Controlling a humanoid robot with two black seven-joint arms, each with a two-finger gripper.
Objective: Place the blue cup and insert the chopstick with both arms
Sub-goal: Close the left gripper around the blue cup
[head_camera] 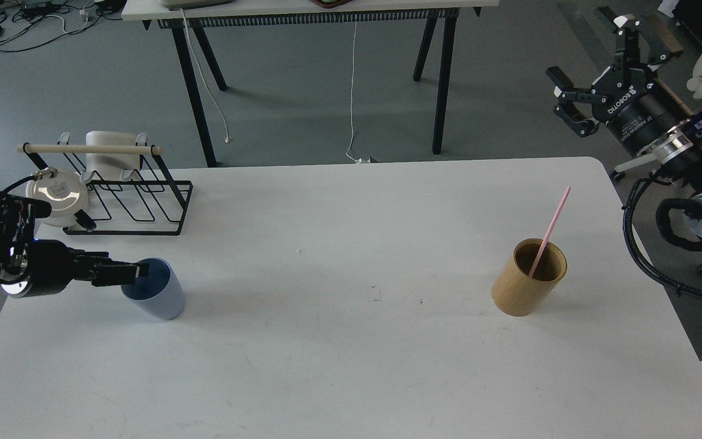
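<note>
The blue cup (pixel 160 296) stands upright on the white table (pixel 351 366) at the left. My left gripper (pixel 136 272) comes in steeply down from the left, its tip over the cup's near rim. It is seen edge-on, so its two fingers cannot be told apart. The pink chopstick (pixel 551 228) leans in a tan bamboo-coloured cylinder (pixel 528 278) at the right. My right gripper (pixel 592 68) is open and empty. It hangs high off the table's far right corner, well away from the chopstick.
A black wire rack (pixel 128 198) with a beige wooden rod (pixel 89 149), a white lid and a white holder stands at the table's back left. A second table and cables are on the floor behind. Black cable loops hang off the right edge.
</note>
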